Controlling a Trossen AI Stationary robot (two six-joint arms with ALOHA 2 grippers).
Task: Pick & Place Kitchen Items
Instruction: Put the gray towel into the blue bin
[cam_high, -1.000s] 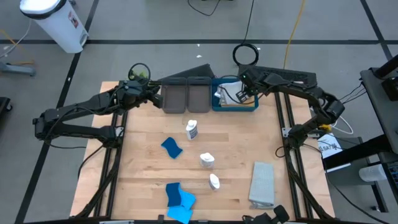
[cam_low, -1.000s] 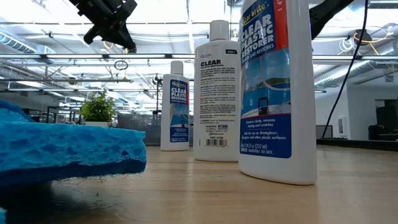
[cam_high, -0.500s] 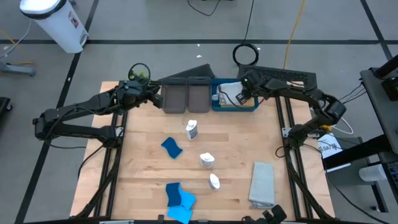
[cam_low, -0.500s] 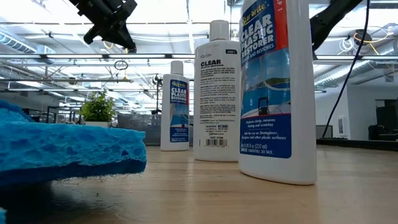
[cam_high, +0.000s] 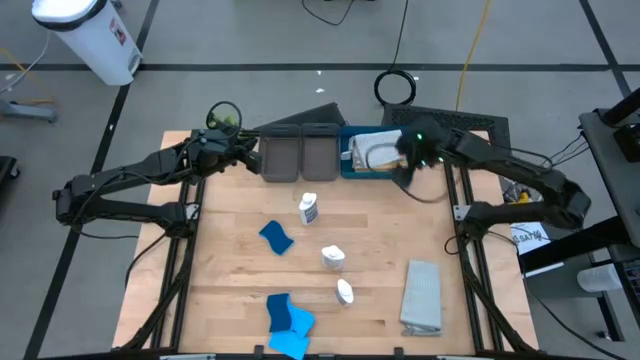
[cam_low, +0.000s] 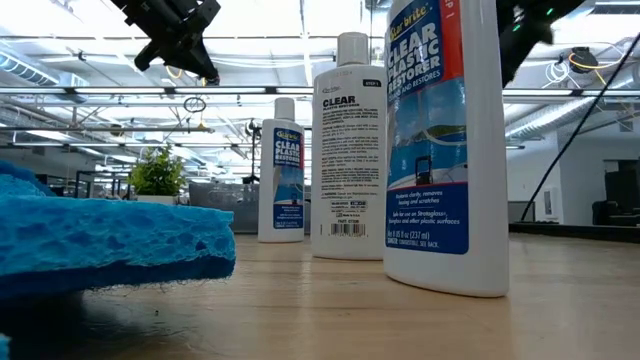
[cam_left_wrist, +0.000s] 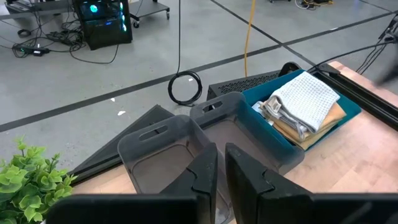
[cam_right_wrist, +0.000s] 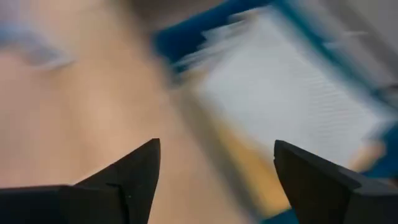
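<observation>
Three white bottles with blue labels (cam_high: 308, 208) (cam_high: 333, 257) (cam_high: 345, 292) stand or lie mid-table. A dark-blue sponge (cam_high: 277, 237) and blue sponges (cam_high: 288, 318) lie near the front. A grey folded cloth (cam_high: 423, 297) lies at the front right. A pale grey cloth (cam_left_wrist: 305, 102) rests on an orange cloth (cam_left_wrist: 326, 121) in the blue tray (cam_high: 352, 170). My right gripper (cam_right_wrist: 214, 146) is open and empty over the tray's right end (cam_high: 408, 165). My left gripper (cam_left_wrist: 221, 158) is shut and empty above the grey trays (cam_high: 250, 150).
Two grey trays (cam_high: 300, 152) stand beside the blue tray at the table's far edge. A small green potted plant (cam_high: 224, 117) stands at the far left corner. Bare wood lies between the bottles and the trays.
My right gripper has swung quickly up and slightly toward the table's near side. The pale cloth now lies spread flat in the tray.
</observation>
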